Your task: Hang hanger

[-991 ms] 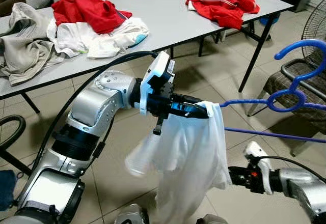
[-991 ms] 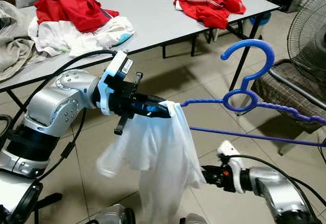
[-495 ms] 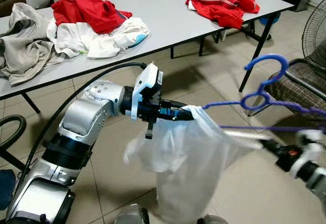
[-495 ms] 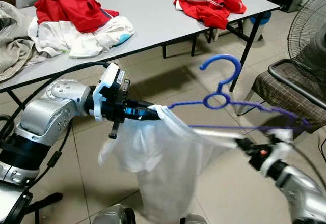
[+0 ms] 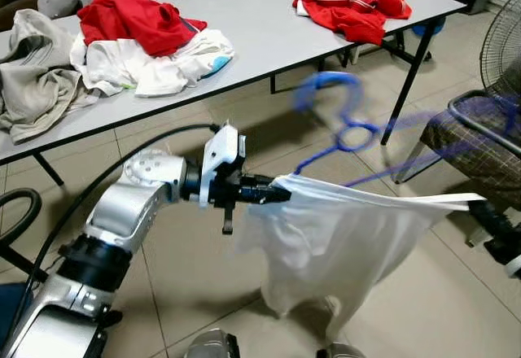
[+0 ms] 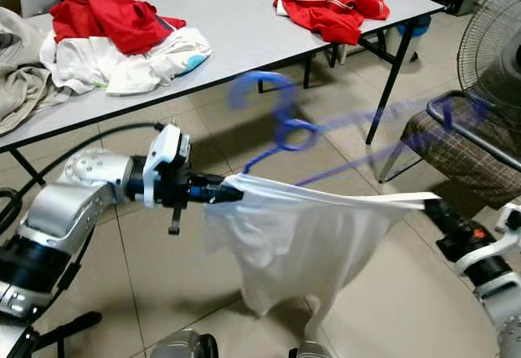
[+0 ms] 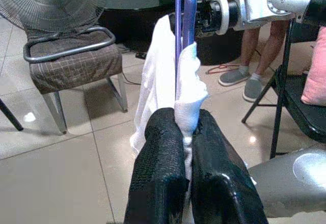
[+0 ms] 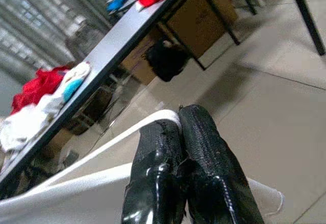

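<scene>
Left wrist view: left gripper [image 7: 186, 132] clamped on blue hanger [image 5: 342, 134] + white shirt [image 5: 342, 240]; right gripper [image 8: 178, 127] pinches hem; fabric's limp, light; hold hanger's shoulder.

Blue hanger [image 5: 346, 126] motion-blurred, outline smeared; its lower end hidden inside white shirt [image 5: 342, 240]. Right arm [image 5: 501, 236] cut off at frame edge. Standing fan [image 5: 501, 37] cropped. Person's legs [image 7: 252, 56] cut off above knees.
</scene>
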You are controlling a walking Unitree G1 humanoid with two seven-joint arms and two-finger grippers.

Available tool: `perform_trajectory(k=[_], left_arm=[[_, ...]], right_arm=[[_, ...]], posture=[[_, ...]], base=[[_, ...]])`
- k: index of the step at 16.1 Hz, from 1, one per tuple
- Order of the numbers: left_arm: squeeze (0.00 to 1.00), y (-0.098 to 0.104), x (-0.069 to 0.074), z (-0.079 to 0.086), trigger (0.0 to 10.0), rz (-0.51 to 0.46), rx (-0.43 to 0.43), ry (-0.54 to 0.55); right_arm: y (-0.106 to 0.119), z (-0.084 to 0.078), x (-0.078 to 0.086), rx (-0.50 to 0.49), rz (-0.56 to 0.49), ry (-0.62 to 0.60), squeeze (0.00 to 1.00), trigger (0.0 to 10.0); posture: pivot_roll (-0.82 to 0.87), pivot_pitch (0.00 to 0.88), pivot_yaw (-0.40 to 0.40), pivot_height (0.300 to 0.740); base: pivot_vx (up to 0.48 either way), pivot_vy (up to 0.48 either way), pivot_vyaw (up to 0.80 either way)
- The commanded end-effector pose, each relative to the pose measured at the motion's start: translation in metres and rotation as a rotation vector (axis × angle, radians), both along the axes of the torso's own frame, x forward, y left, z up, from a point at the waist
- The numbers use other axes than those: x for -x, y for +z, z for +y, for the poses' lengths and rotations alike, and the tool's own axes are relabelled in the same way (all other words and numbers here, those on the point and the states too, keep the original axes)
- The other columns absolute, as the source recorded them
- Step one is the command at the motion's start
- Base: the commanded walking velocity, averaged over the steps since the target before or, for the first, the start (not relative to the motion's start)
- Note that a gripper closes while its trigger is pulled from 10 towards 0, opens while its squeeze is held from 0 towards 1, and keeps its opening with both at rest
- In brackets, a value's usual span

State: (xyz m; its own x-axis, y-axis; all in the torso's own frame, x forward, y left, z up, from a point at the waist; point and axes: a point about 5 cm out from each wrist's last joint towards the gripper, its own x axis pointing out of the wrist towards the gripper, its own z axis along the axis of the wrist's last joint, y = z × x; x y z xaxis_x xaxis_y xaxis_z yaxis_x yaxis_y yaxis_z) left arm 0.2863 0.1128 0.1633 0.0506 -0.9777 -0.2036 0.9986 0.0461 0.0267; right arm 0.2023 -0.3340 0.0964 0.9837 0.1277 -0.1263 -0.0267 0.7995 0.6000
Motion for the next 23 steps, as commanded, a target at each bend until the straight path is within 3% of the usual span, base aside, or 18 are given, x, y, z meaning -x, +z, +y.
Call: perform_trajectory(k=[1, 3, 6, 8, 10, 13, 15, 19, 23], left_arm=[[0.0, 0.004, -0.001, 0.016, 0.0, -0.026, -0.011, 0.053], [0.0, -0.007, -0.004, 0.015, 0.0, -0.062, -0.11, 0.092], [0.0, -0.008, -0.01, -0.003, 0.0, -0.111, -0.124, 0.123], [0.0, -0.007, -0.01, -0.015, 0.0, -0.125, -0.137, 0.086], [0.0, -0.017, -0.016, -0.018, 0.0, -0.15, -0.272, 0.064], [0.0, -0.03, -0.02, -0.012, 0.0, -0.184, -0.431, 0.048], [0.0, -0.04, -0.029, -0.007, 0.0, -0.167, -0.557, 0.097], [0.0, -0.047, -0.036, 0.001, 0.0, -0.138, -0.641, 0.157], [0.0, -0.053, -0.037, 0.008, 0.0, -0.139, -0.724, 0.128]], right_arm=[[0.014, -0.026, 0.006, 0.033, 0.003, -0.135, 0.0, 0.0], [0.021, -0.025, -0.001, 0.068, 0.037, -0.119, 0.0, 0.0], [0.028, -0.005, -0.018, 0.097, 0.031, -0.054, 0.0, 0.0], [0.032, 0.002, -0.028, 0.112, 0.035, -0.05, 0.0, 0.0], [0.045, 0.006, -0.039, 0.089, -0.012, -0.063, 0.0, 0.0], [0.054, 0.01, -0.044, 0.07, -0.044, -0.066, 0.0, 0.0], [0.06, 0.021, -0.049, 0.058, -0.071, -0.048, 0.0, 0.0], [0.066, 0.025, -0.05, 0.021, -0.096, -0.055, 0.0, 0.0], [0.07, 0.021, -0.049, -0.015, -0.117, -0.098, 0.0, 0.0]], posture=[[-0.17, 0.0, 0.076, 0.74], [-0.17, 0.0, 0.072, 0.74], [-0.17, 0.0, 0.071, 0.74], [-0.16, 0.0, 0.07, 0.74], [-0.16, 0.0, 0.074, 0.74], [-0.17, 0.0, 0.08, 0.74], [-0.17, 0.0, 0.082, 0.74], [-0.17, 0.0, 0.08, 0.74], [-0.17, 0.0, 0.08, 0.74]], base=[[0.0, 0.0, 0.0], [0.0, 0.0, 0.0], [0.0, 0.0, 0.0], [0.0, 0.0, 0.0], [0.0, 0.0, 0.0], [0.0, 0.0, 0.0], [0.0, 0.0, 0.0], [0.0, 0.0, 0.0], [0.0, 0.0, 0.0]])
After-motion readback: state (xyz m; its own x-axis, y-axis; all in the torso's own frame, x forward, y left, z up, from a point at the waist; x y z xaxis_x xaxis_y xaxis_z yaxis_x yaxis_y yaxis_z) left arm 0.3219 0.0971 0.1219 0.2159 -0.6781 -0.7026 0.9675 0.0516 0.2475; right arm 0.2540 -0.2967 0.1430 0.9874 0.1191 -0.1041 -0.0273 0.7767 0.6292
